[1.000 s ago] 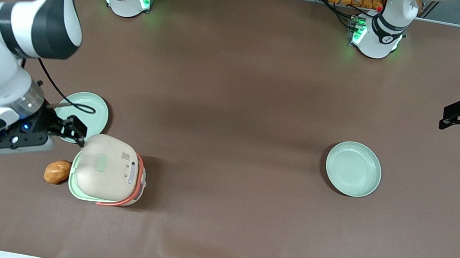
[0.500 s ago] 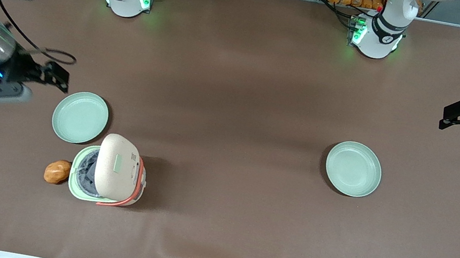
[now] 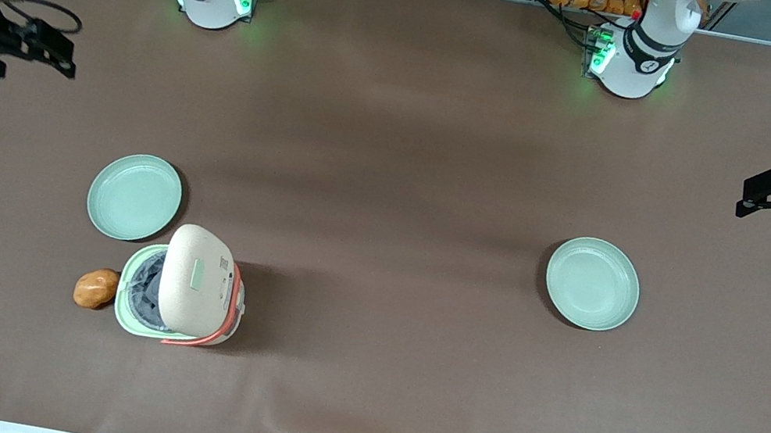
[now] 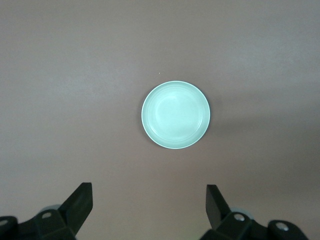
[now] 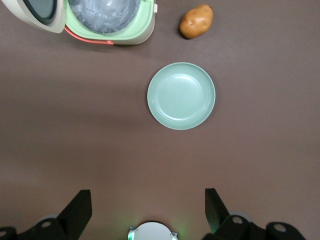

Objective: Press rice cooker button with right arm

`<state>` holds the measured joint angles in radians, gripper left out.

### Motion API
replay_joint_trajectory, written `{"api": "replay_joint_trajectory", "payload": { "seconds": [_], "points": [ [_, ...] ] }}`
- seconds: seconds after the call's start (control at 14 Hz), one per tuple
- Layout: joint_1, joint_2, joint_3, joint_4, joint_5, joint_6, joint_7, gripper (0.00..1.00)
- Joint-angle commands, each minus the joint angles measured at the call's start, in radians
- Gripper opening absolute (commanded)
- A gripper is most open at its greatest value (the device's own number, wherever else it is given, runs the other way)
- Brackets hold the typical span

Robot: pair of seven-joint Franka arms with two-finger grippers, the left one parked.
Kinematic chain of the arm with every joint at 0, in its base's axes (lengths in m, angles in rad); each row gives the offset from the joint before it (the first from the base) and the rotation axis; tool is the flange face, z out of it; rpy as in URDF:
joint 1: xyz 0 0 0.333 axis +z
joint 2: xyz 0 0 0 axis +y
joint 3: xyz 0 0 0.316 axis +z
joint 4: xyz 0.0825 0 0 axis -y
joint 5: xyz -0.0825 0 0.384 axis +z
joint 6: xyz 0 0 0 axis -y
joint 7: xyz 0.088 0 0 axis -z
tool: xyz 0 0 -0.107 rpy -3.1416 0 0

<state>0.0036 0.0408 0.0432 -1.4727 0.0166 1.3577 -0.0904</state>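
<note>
Front view, nearest the camera: the rice cooker (image 3: pixel 184 288) sits on the brown surface (image 3: pixel 401 172) toward the working arm's end, its cream lid tipped up so the grey pot shows, which suggests the button has been pressed. A potato (image 3: pixel 96 288) lies just beside it. A green plate (image 3: pixel 134 197) sits a little farther from the camera, and a second plate (image 3: pixel 592 283) lies toward the parked arm's end. Farther again, the right arm's end effector (image 3: pixel 57 51) hangs well apart from the cooker, fingers spread, holding nothing. A risk: a low sweep near the cooker could knock the raised lid shut or nudge the plate.
</note>
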Motion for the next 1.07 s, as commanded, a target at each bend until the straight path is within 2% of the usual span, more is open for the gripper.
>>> {"api": "replay_joint_trajectory", "payload": {
  "seconds": [0.0, 0.21, 1.0],
  "points": [
    [-0.016, -0.027, -0.022, -0.029, -0.003, -0.003, 0.005, 1.00],
    [-0.016, -0.030, -0.051, -0.029, -0.006, -0.009, 0.004, 1.00],
    [-0.016, -0.022, -0.065, -0.078, 0.000, 0.044, 0.005, 1.00]
  ]
}}
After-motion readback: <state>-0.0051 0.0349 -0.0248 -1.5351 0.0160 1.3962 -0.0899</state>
